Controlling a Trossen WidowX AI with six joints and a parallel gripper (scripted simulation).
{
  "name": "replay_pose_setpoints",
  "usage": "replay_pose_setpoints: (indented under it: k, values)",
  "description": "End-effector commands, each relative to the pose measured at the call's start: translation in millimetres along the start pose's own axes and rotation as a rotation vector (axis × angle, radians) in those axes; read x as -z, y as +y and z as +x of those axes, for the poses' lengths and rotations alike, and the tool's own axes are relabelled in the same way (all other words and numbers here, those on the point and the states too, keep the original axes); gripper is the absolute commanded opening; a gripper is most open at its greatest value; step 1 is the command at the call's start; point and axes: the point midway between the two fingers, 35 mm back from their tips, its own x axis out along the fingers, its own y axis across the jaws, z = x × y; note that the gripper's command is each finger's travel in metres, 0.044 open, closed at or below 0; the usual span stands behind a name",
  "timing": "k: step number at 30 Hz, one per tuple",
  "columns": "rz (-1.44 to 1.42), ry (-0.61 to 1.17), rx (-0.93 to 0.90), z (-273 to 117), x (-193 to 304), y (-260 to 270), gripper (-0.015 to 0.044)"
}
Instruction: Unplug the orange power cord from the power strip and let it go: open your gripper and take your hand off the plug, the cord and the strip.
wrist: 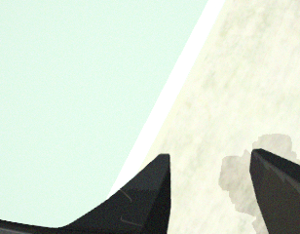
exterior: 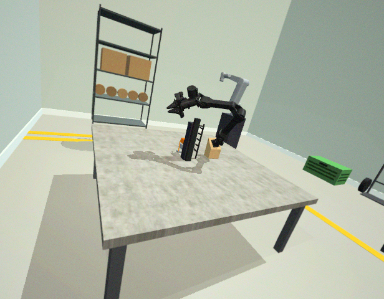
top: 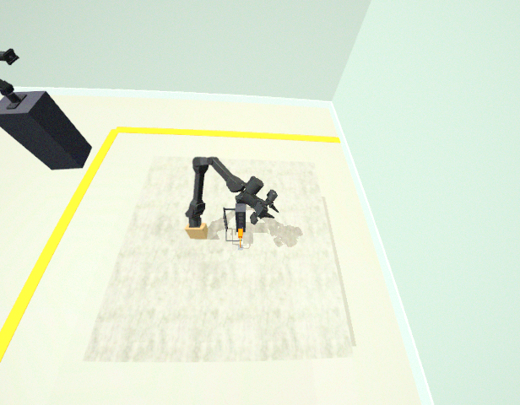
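The dark power strip (top: pixel 241 219) (exterior: pixel 187 141) stands upright on the table. The orange plug (top: pixel 240 232) (exterior: pixel 182 140) is against the strip's face, and its orange cord (top: pixel 240 241) (exterior: pixel 179 147) runs down towards the table. How deep the plug sits is too small to tell. My gripper (top: pixel 276 214) (exterior: pixel 167 109) (wrist: pixel 210 162) is partly open and empty. It is high above the table, past the strip and well apart from the strip, plug and cord. The wrist view shows only the two fingers, table, shadow and wall, with no plug or strip.
A thin dark ladder-like rack stands beside the strip, on the side of my arm's base. My arm is mounted on a wooden block (top: pixel 197 231) (exterior: pixel 213 149) and arches over the strip's upper end. The table (top: pixel 208 305) (exterior: pixel 186 193) carries them all.
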Motion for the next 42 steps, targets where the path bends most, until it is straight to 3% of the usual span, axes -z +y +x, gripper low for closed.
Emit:
replay_pose_setpoints:
  k: [1,8,16,42]
  values:
    - [0.046,0.033,0.174,13,-6,-48,0.016]
    - [0.165,0.189,0.556,14,6,-153,0.016]
    - [0.341,0.486,0.933,-22,46,-236,0.016]
    - [0.346,0.494,0.94,-29,67,-224,0.016]
